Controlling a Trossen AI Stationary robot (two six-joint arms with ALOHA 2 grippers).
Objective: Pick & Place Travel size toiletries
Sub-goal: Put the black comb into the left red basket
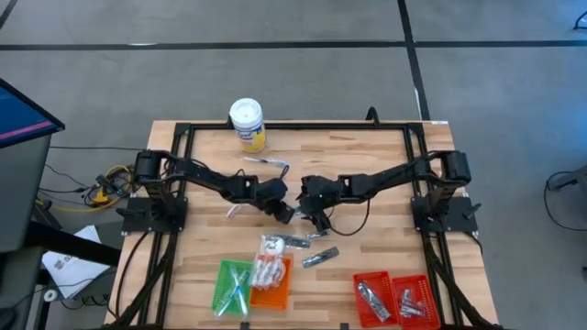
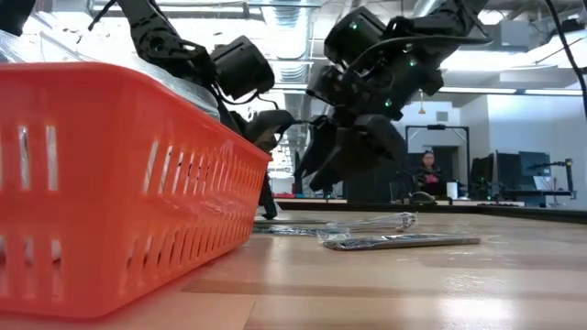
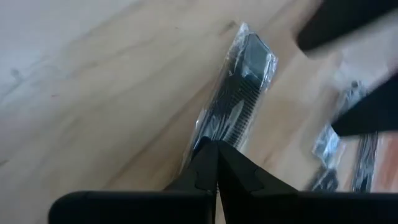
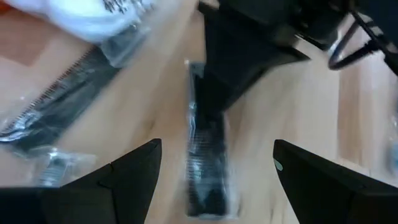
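A dark comb in a clear wrapper (image 3: 239, 93) stretches away from my left gripper (image 3: 216, 163), which is shut on its near end at mid table (image 1: 286, 213). My right gripper (image 4: 214, 155) faces it from the right (image 1: 318, 218), open, with a finger on either side of the comb (image 4: 205, 168) and not touching it. More toiletries lie nearby: a white packet (image 1: 272, 245), a dark comb (image 1: 295, 243), a silvery piece (image 1: 319, 258), a clear-wrapped stick (image 1: 266, 162) and a pink stick (image 1: 234, 211). My left gripper pinches the wrapped comb by its near end (image 3: 208, 134) between its two shut fingertips. The fingers slant down from the table's left and lie along the comb, which reaches away from them toward my right gripper. Whether its far end rests on the table I cannot tell.
A white-lidded tub with a yellow label (image 1: 247, 124) stands at the far edge. Along the near edge sit a green tray (image 1: 220, 291), an orange tray (image 1: 279, 295) and two red trays (image 1: 390, 286). The orange tray (image 2: 119, 183) fills the left of the low view.
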